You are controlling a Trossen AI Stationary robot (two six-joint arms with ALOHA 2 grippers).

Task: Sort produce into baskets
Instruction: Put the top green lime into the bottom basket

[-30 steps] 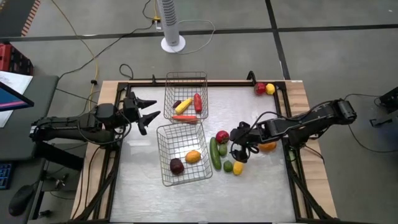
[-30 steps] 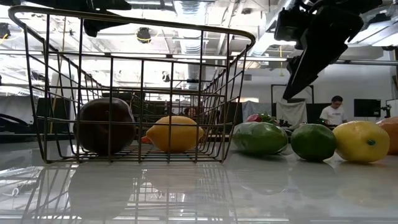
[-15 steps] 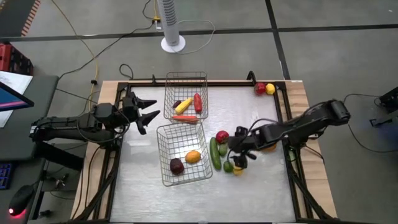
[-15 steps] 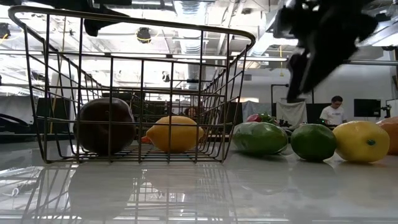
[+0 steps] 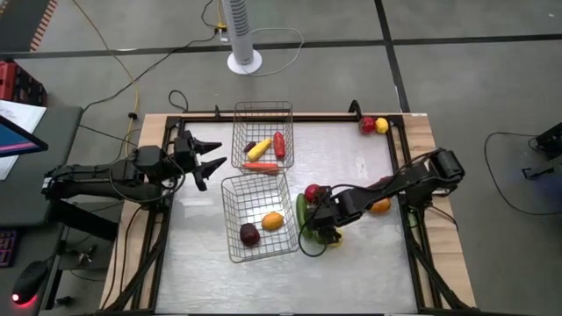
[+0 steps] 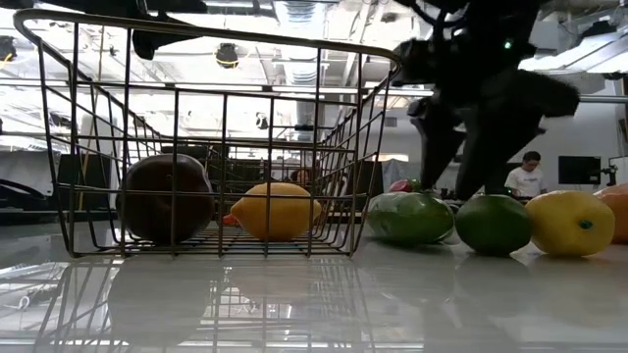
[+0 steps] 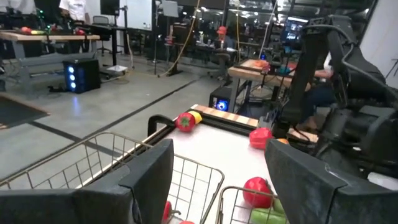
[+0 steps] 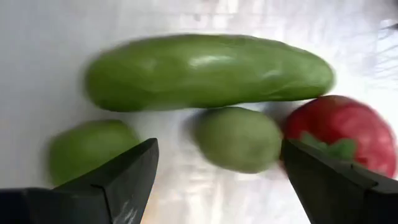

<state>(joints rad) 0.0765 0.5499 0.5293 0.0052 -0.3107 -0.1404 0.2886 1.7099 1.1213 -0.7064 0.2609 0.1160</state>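
Note:
My right gripper (image 5: 314,226) is open and points down over a group of produce to the right of the near basket (image 5: 230,219). In its wrist view (image 8: 217,186) the fingers stand on either side of a small green round fruit (image 8: 239,138), apart from it. Beyond that fruit lies a cucumber (image 8: 208,74), with a red fruit (image 8: 342,134) and another green fruit (image 8: 90,149) beside it. The low view shows the gripper (image 6: 456,176) low behind the cucumber (image 6: 410,218) and a lime (image 6: 494,224). My left gripper (image 5: 209,160) is open and empty, left of the far basket (image 5: 237,132).
The near basket holds a dark purple fruit (image 5: 250,233) and a lemon (image 5: 273,221). The far basket holds a yellow piece (image 5: 258,150), a red piece (image 5: 279,145) and an orange piece (image 5: 260,165). A lemon (image 6: 570,223) and an orange (image 5: 379,206) lie nearby. Red (image 5: 367,125) and yellow (image 5: 381,125) fruits sit at the far right corner.
My right gripper has gone down and toward the table's left and near edges, from higher up to low over the cucumber and the green fruits. The produce has stayed where it was.

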